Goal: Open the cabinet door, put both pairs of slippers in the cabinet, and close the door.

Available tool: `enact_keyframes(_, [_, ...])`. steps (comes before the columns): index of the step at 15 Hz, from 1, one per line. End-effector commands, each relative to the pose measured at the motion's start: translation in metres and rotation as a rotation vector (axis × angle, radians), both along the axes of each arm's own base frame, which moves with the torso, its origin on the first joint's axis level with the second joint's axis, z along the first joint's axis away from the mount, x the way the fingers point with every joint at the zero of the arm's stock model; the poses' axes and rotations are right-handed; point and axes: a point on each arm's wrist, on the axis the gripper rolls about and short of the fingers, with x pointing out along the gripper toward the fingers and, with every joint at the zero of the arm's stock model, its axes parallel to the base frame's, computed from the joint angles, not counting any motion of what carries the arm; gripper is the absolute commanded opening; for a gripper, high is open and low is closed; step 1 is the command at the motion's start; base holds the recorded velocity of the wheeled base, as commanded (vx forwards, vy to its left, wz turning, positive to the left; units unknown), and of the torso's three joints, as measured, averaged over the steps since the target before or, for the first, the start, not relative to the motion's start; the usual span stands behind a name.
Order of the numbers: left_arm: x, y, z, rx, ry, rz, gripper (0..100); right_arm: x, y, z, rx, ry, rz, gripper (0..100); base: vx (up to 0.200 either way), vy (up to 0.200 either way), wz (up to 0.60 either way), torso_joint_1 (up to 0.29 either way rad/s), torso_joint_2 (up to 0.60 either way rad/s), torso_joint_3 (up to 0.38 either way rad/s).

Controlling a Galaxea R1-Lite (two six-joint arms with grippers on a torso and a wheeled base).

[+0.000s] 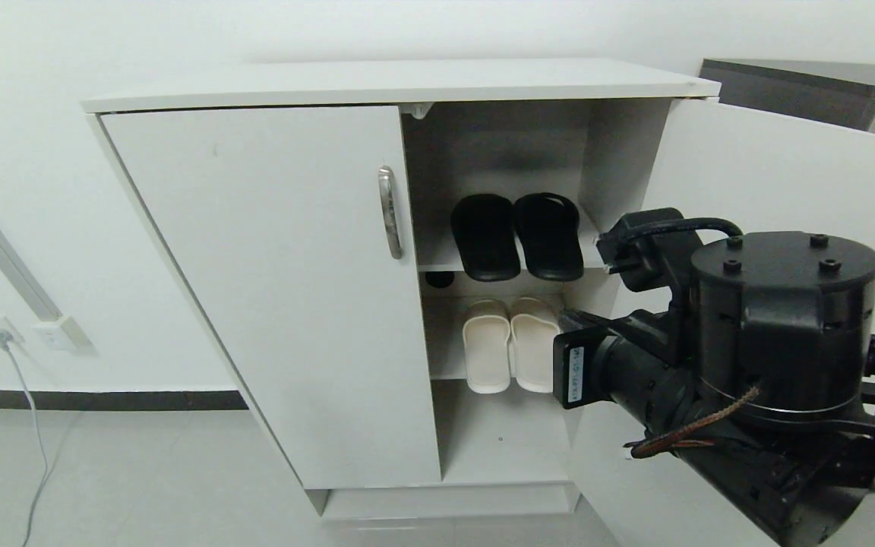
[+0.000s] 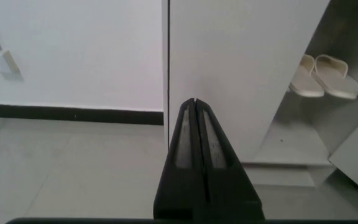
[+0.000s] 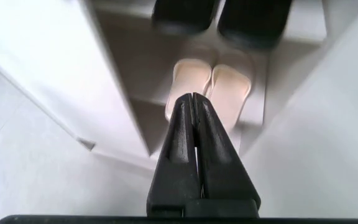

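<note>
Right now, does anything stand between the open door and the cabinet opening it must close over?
Yes: the right gripper, shut, hangs before the cabinet opening beside the open door, likely within its swing. Nothing else visible.

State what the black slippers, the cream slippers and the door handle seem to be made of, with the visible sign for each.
Black slippers: probably moulded rubber or foam; matt with a dull sheen.
Cream slippers: likely similar moulded foam; smooth, with a raised rim.
Door handle: apparently metal; silvery with a bright glint.
</note>
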Motion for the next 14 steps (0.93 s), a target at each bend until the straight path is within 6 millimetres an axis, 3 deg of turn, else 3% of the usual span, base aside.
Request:
enact_keyframes(1, [0.000,0.000,0.000,-0.001,0.002,0.000,0,0.001,0.002,-0.005,-0.012,0.008,0.002,0,-0.200,0.000,0.00,0.007,0.00,-0.002])
enact_keyframes(7, [0.000,0.000,0.000,-0.001,0.002,0.000,0,0.004,0.003,-0.016,-0.015,0.019,0.027,0,-0.200,0.000,0.00,0.000,0.00,0.002])
enact_keyframes(14, [0.000,0.000,0.000,-0.001,0.002,0.001,0,0.009,-0.003,-0.026,-0.055,0.029,0.045,0,0.000,0.000,0.00,0.000,0.00,0.000])
